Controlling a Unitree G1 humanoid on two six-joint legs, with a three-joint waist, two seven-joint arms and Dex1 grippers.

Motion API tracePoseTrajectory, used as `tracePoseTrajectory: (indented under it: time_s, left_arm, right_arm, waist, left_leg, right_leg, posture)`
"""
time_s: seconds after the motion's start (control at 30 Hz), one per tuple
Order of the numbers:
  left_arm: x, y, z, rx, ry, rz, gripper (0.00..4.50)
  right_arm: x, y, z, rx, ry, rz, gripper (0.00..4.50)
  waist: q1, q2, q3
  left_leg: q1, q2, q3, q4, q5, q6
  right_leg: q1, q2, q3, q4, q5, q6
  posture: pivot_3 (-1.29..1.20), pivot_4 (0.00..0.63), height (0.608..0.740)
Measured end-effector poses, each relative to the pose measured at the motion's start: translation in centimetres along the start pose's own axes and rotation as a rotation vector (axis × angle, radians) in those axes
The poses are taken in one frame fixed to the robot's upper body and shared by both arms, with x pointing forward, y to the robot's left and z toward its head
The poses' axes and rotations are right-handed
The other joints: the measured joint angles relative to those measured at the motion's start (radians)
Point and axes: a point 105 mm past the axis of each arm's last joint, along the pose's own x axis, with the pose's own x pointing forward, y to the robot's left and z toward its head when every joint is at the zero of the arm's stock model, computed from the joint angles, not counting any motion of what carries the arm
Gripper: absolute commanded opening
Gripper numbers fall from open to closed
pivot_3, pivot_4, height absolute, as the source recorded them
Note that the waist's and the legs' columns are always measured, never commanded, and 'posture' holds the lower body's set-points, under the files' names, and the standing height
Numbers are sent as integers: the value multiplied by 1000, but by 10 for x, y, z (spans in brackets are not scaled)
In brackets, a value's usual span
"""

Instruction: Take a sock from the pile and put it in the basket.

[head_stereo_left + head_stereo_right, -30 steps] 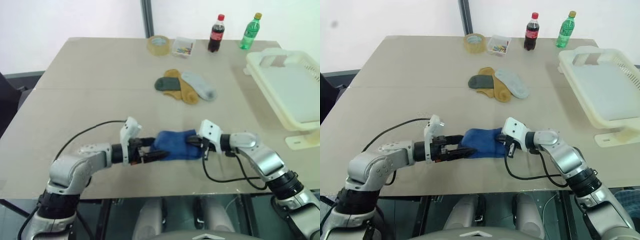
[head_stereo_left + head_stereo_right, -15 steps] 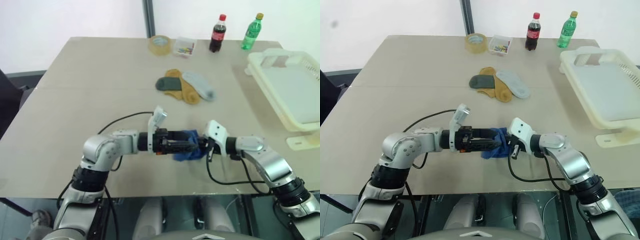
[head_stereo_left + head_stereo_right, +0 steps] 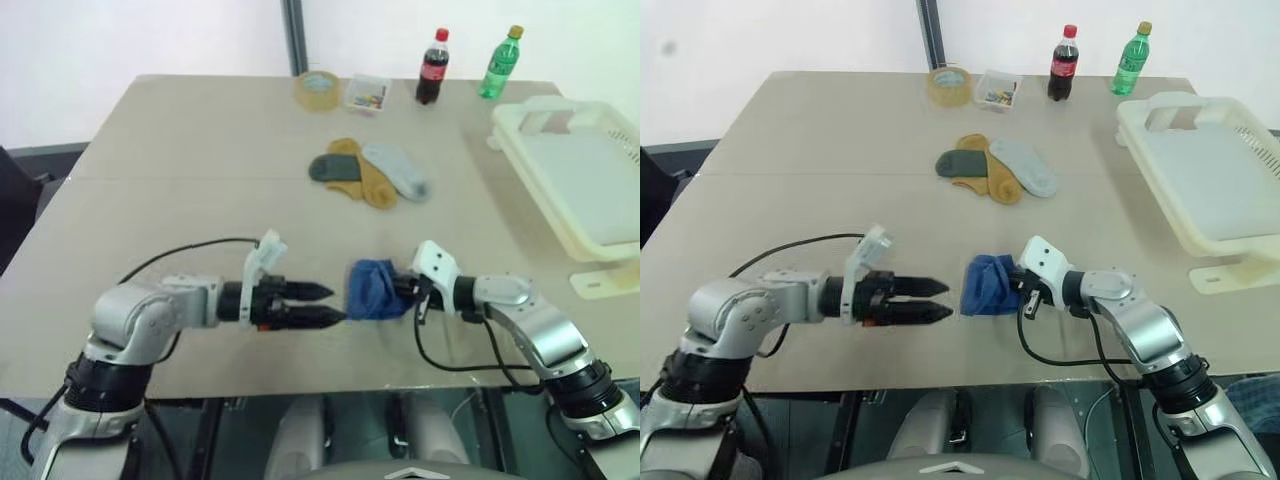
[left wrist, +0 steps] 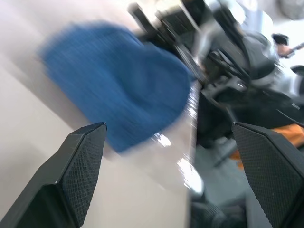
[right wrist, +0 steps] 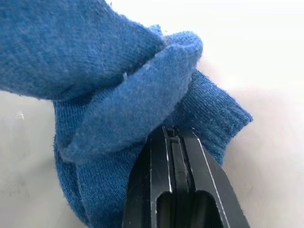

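Note:
My right gripper (image 3: pixel 405 293) is shut on the cuff of a blue sock (image 3: pixel 372 290), which bunches up on the table near the front edge. The right wrist view shows its black fingers (image 5: pixel 173 142) pinched on the blue sock (image 5: pixel 118 71). My left gripper (image 3: pixel 338 304) stands open, pointing at the sock from the left with a small gap to it. The pile (image 3: pixel 370 175) of dark green, mustard and grey socks lies mid-table. The cream basket (image 3: pixel 520 135) stands at the right edge.
At the table's far edge stand a tape roll (image 3: pixel 318 88), a small clear box (image 3: pixel 367 93), a cola bottle (image 3: pixel 432 67) and a green bottle (image 3: pixel 500 63). Cables trail from both wrists.
The sock was stretched between both grippers; now it lies bunched on the table, held by the right one alone. My left gripper pushed in to the sock, then drew back to the left, clear of it.

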Motion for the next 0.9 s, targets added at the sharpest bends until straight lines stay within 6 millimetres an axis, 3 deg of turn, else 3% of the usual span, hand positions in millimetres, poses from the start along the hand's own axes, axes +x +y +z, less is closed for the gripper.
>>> tracePoseTrajectory:
  time_s: [0.17, 0.27, 0.37, 0.47, 0.53, 0.63, 0.73, 0.9]
  left_arm:
    - [45, -9, 17, 48, -34, -132, 4500]
    - [67, 8, 18, 66, -38, -82, 4500]
    - [86, 23, 13, 64, -21, -38, 4500]
    - [89, 24, 13, 101, -2, -32, 4500]
    - [89, 24, 14, 121, -24, -40, 4500]
    - [84, 23, 17, 116, -65, -50, 4500]
    - [67, 22, 18, 211, -66, -12, 4500]
    - [46, 20, 17, 392, -96, 81, 4500]
  right_arm:
    - [-1, -1, 1, 2, 3, -3, 78]
    - [-7, 0, -1, -4, 18, -18, 78]
    - [-26, -5, -8, -4, 69, -85, 78]
    - [-47, -9, -16, 45, 109, -149, 843]
    - [-64, -11, -18, 136, 102, -197, 1704]
    - [-70, -13, -2, 195, 21, -230, 2989]
    - [-62, -9, 22, 276, -95, -192, 4433]
    - [-40, -4, 42, 408, -191, -134, 4477]
  waist:
    - [13, 0, 0]
    - [14, 1, 0]
    - [20, 1, 0]
    - [21, 1, -1]
    - [18, 1, -1]
    - [9, 1, -1]
    - [-1, 1, 0]
    - [-2, 2, 0]
  left_leg:
    - [1, -1, -1, 2, -1, 2]
    - [0, -1, -1, 2, -1, 2]
    - [-1, -1, -1, 3, -1, 2]
    - [-1, -1, -2, 3, -1, 3]
    - [0, 0, -2, 3, -2, 3]
    - [1, 2, -3, 3, -2, 3]
    - [1, 3, -4, 3, -2, 3]
    - [-1, 1, -3, 3, -2, 3]
  right_leg:
    - [2, 1, -1, 0, 0, 0]
    - [2, 2, 0, 0, 1, 1]
    - [2, 3, -1, 0, 2, 4]
    - [2, 1, -2, -1, 1, 2]
    - [3, 1, -2, -1, 0, 0]
    - [3, 3, -1, 0, 0, 0]
    - [2, 5, -2, 1, 0, 0]
    - [1, 0, -1, 0, 0, 0]
  posture:
    - [0, 150, 740]
    - [0, 150, 740]
    - [0, 150, 740]
    - [0, 150, 740]
    - [0, 150, 740]
    - [0, 150, 740]
    - [0, 150, 740]
    - [0, 150, 740]
